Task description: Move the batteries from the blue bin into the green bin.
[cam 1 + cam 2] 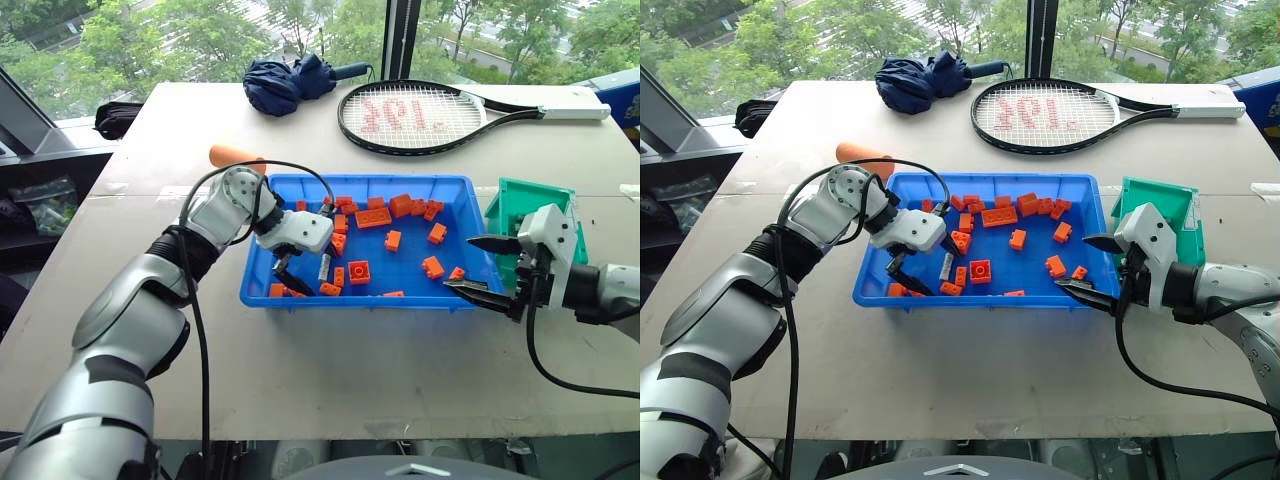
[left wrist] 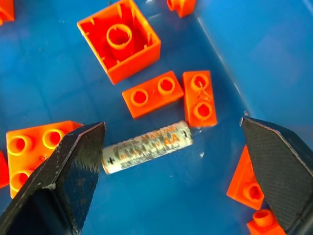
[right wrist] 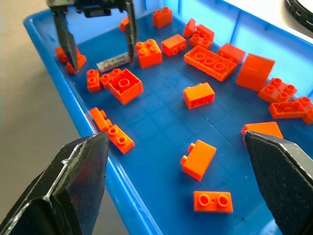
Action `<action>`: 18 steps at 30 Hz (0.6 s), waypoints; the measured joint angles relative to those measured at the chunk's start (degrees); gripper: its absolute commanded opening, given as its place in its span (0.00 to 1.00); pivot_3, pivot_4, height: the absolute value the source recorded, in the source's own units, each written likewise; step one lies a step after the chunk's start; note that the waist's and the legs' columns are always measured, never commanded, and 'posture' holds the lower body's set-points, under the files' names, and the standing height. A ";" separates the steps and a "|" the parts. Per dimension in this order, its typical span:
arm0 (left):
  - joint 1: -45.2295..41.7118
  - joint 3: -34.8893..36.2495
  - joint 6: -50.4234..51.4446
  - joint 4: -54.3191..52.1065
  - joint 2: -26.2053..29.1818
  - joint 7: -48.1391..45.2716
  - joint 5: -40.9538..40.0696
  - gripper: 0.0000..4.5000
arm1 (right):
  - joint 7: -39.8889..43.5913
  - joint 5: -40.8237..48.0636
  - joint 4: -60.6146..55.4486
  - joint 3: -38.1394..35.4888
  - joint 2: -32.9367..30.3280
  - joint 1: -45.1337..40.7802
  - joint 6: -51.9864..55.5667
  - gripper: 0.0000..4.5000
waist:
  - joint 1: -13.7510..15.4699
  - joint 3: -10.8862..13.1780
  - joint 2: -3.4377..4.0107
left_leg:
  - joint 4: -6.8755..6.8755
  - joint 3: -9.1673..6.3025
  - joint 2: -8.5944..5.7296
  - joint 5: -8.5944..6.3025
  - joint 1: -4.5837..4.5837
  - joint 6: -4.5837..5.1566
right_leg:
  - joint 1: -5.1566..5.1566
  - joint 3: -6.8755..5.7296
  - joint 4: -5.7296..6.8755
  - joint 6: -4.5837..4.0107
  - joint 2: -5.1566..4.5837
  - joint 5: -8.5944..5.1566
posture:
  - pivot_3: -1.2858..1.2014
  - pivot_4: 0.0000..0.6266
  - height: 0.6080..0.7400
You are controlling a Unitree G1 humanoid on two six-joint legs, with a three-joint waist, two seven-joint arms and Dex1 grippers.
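Observation:
One silver-grey battery [image 2: 146, 147] lies flat on the floor of the blue bin [image 1: 420, 303], near its front left corner, among several orange toy bricks [image 1: 358, 271]. My left gripper [image 1: 303, 272] points down into that corner and stands open, one finger on each side of the battery and apart from it; the right wrist view shows the same battery [image 3: 114, 62] between those fingers. My right gripper [image 1: 460, 263] hangs open and empty over the bin's right end. The green bin [image 1: 530, 200] stands just right of the blue bin, behind my right hand.
An orange cylinder [image 1: 232, 153] lies behind the blue bin's left corner. A tennis racket [image 1: 420, 117] and a folded dark umbrella [image 1: 290, 80] rest at the back of the table. The table's bare front strip [image 1: 380, 370] runs below the bin.

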 measured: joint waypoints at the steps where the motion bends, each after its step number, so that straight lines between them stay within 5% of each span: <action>1: -0.62 0.02 -0.62 1.51 -0.72 -0.02 0.59 1.00 | 0.19 0.61 -0.13 -0.15 0.12 0.20 -0.26 0.98 | 0.04 0.00 0.00 | 0.00 -0.01 0.00 0.00 0.00 0.00 | 0.00 -0.01 0.00 0.00 0.00 0.00 | 0.52 0.24 1.00; 16: -2.97 2.08 -7.78 9.82 -5.42 0.02 6.91 1.00 | 1.05 2.97 -1.07 -0.12 1.05 0.04 -3.72 0.98 | 0.03 0.00 -0.01 | 0.01 -0.01 -0.02 0.00 0.00 0.00 | 0.00 -0.01 0.02 0.00 0.00 0.00 | 0.52 0.24 1.00; 18: -3.06 2.32 -8.68 10.10 -5.56 0.02 7.56 0.88 | 1.06 2.92 -1.01 -0.02 0.99 -0.16 -3.84 1.00 | 0.02 0.00 -0.01 | 0.01 -0.01 -0.01 0.00 0.01 0.00 | 0.00 -0.01 0.02 0.00 0.00 0.00 | 0.52 0.24 1.00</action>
